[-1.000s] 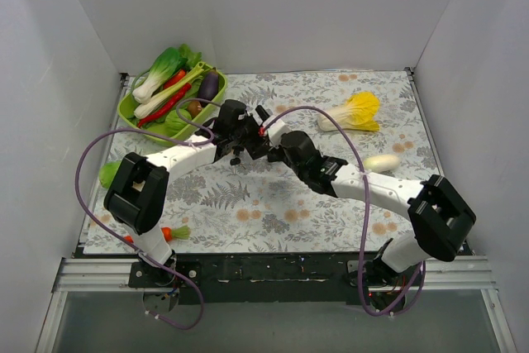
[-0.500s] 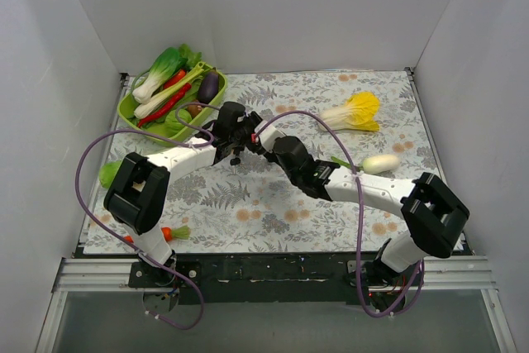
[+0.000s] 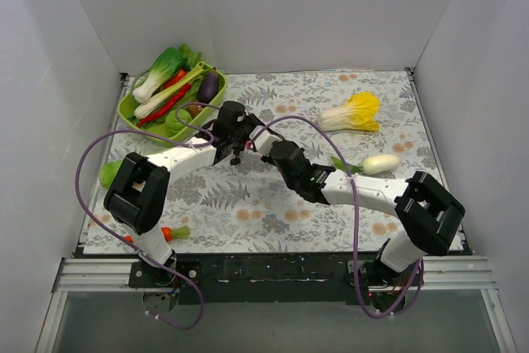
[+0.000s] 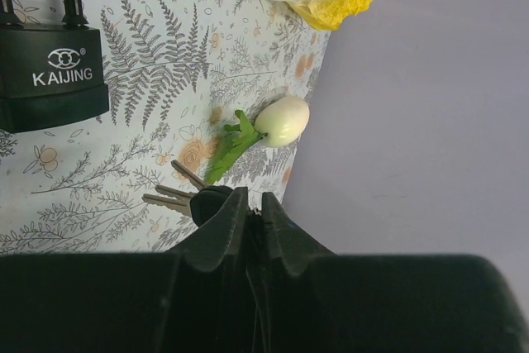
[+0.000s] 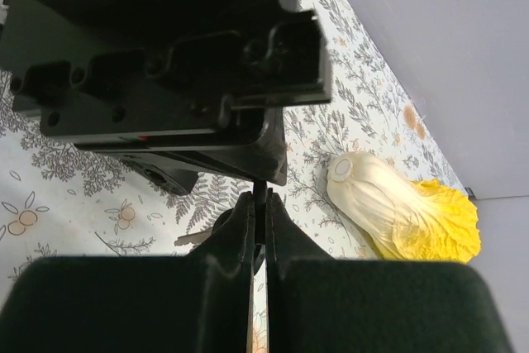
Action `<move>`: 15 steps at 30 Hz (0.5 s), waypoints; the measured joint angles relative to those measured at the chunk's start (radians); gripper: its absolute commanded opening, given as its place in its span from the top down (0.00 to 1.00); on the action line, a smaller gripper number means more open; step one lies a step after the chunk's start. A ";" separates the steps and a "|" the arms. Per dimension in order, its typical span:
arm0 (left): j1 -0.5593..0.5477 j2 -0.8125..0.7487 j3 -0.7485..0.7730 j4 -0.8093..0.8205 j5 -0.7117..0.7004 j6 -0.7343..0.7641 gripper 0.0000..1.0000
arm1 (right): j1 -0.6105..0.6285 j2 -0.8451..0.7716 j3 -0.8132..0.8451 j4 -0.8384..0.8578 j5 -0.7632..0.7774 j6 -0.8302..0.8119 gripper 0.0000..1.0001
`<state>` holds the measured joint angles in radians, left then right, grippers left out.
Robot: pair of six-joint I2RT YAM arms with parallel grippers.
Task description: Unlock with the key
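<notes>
Padlock point(image 4: 50, 80): black, at 10 o'clock from my left fingertips in the left wrist view, with the flowered table point(image 4: 165, 55) behind it. The top of its shackle is cut off, so I cannot tell what holds it, if anything. I judge it heavy, rigid and smooth-sided, best clamped across the flat body with the keyhole end left free.
Keys point(image 4: 175, 191): a small bunch, blades pointing to 10 o'clock, dark head touching my left fingertip at 9 o'clock. Likely light, stiff and thin, and apt to swing. I would pinch one by its wide head with the blade sticking out.
Left gripper point(image 4: 252, 206): clenched to a slit. Whether a key is pinched inside, I cannot tell.
Right gripper point(image 5: 259, 208): clenched, with a thin dark strip between the tips that I cannot identify. From above it sits close at 3 o'clock of the left gripper.
</notes>
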<state>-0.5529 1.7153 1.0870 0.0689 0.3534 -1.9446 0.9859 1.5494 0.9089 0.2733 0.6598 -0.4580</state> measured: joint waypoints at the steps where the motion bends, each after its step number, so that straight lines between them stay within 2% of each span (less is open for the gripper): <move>1: 0.000 0.000 0.000 0.000 0.000 0.001 1.00 | 0.002 0.000 -0.005 0.007 0.002 -0.011 0.99; 11: -0.007 0.016 0.000 -0.011 0.002 0.027 1.00 | 0.022 0.000 -0.060 0.060 0.040 -0.103 0.97; 12: -0.007 0.016 0.000 -0.011 0.002 0.033 1.00 | 0.023 0.000 -0.064 0.068 0.041 -0.105 0.93; 13: -0.007 0.016 0.000 -0.011 0.002 0.039 1.00 | 0.023 0.000 -0.066 0.073 0.041 -0.105 0.83; 15: -0.007 0.016 -0.001 -0.008 0.004 0.051 1.00 | 0.023 0.000 -0.074 0.083 0.036 -0.099 0.72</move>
<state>-0.5602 1.7313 1.0859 0.0612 0.3576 -1.8935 1.0084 1.5494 0.8352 0.3561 0.6960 -0.5571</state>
